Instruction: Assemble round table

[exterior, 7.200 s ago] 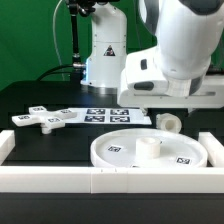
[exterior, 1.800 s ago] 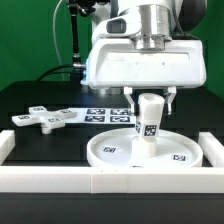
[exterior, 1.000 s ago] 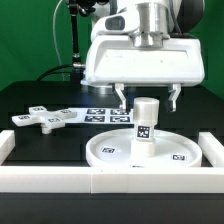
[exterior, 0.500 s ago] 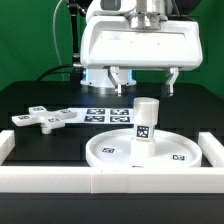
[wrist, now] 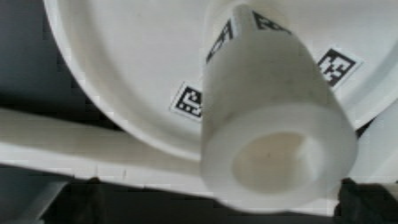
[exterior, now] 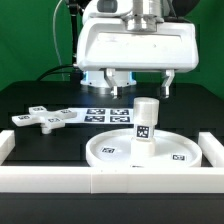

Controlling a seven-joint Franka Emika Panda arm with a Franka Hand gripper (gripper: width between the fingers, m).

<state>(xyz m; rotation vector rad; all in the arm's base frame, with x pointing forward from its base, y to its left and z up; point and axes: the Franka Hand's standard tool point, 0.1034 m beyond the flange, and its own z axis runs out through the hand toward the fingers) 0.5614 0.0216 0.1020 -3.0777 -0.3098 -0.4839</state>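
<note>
Exterior view cuts the arm off above the hand [exterior: 139,82], and the post [exterior: 146,120] covers part of the marker board [exterior: 103,113]. The fingers [exterior: 112,80] are spread and released, holding nothing. Straight below the hand and clear of it, the post stands upright in the disc [exterior: 108,152]. The cross [exterior: 40,118] lies on the worktop [exterior: 40,142], well away from the hand toward the exterior view's left. Wrist view is blurred: the post [wrist: 267,130] hides parts of the tags on the disc [wrist: 134,60]. Since 1.8 s ago the hand has risen.
</note>
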